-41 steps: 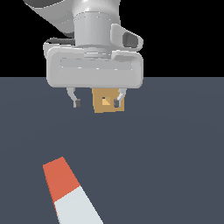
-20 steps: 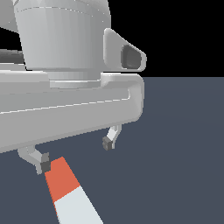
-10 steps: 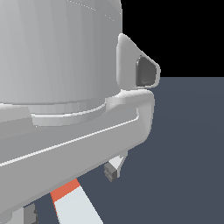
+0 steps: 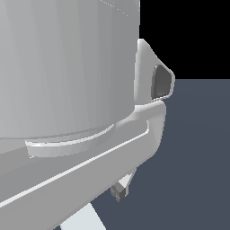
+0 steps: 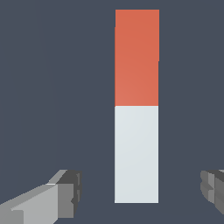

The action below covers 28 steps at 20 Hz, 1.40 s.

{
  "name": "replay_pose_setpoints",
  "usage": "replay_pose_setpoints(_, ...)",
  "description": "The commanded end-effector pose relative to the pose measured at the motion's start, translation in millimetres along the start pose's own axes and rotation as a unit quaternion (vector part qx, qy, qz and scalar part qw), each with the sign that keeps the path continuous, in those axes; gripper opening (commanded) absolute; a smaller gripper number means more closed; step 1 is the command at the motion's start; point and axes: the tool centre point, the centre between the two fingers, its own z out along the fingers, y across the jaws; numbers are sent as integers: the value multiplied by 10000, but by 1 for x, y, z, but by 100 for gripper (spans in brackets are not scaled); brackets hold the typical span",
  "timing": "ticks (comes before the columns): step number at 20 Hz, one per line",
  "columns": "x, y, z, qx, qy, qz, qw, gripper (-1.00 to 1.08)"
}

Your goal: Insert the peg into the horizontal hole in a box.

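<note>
The peg (image 5: 136, 105) lies flat on the dark grey floor, one half red-orange and one half white. In the wrist view my gripper (image 5: 140, 192) is open, with one fingertip (image 5: 70, 192) on each side of the white half's end, apart from it. In the exterior view my arm's body fills most of the picture; one fingertip (image 4: 119, 192) shows below it and a patch of the peg's white half (image 4: 83, 221) shows at the lower edge. The box and its hole are hidden behind the arm.
The dark grey floor (image 4: 197, 170) shows at the exterior view's right. Nothing else is in view.
My arm has come closer to the exterior camera and lower, over the peg. It now hides the box and the peg's red half. The fingers stay open.
</note>
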Motion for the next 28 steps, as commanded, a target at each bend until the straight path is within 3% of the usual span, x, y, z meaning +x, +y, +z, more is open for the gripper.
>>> replay_pose_setpoints(1, 0, 1, 0, -1, 0, -2, 10000, 100)
replay_pose_setpoints(8, 1, 1, 3, 0, 0, 11, 10000, 100)
replay_pose_setpoints(22, 2, 2, 49, 1, 0, 14, 10000, 100)
replay_pose_setpoints(23, 2, 2, 49, 1, 0, 14, 10000, -100)
replay_pose_setpoints(28, 2, 2, 49, 1, 0, 14, 10000, -100)
